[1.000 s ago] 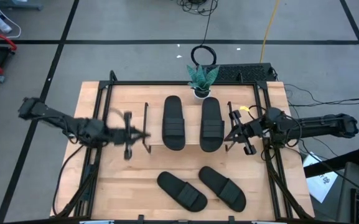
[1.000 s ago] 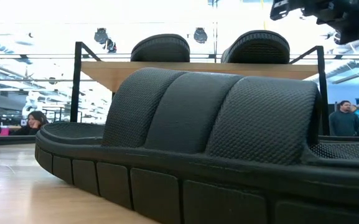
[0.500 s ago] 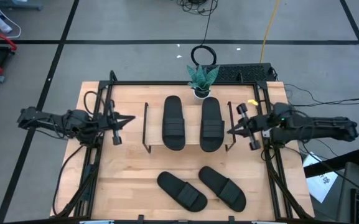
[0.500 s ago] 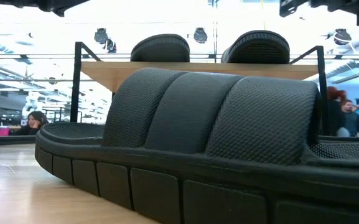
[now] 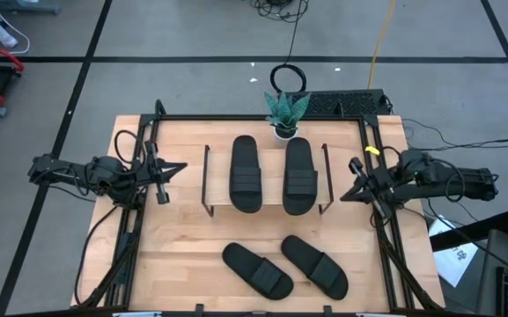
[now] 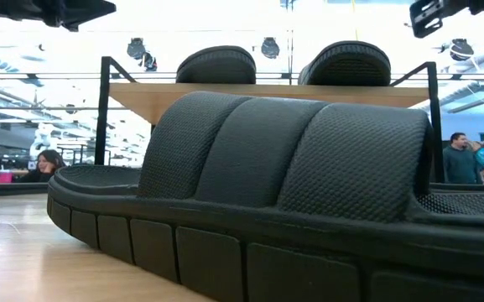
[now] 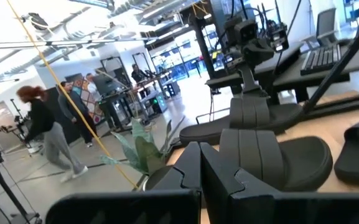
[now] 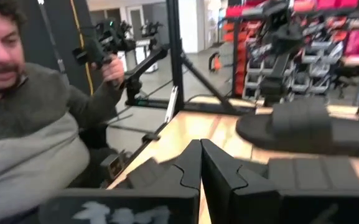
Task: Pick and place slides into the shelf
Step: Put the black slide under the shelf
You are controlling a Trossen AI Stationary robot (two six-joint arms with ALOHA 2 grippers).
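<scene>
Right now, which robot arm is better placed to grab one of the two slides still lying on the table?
Probably the right. The right claw sits a little nearer the slide at the front right than the left claw does to the other loose slide. It's close, though. Both claws are shut and empty beside the shelf.

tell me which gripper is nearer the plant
Right. The right gripper sits just past the shelf's right frame, below and right of the plant. The left gripper is beyond the shelf's left frame, farther away.

My gripper (image 8: pixel 200 163) is pointing across the table (image 8: pixel 191 134), fingers pressed together. A slide (image 8: pixel 303 127) is lying ahead, and a person (image 8: pixel 33 130) is sitting nearby.
</scene>
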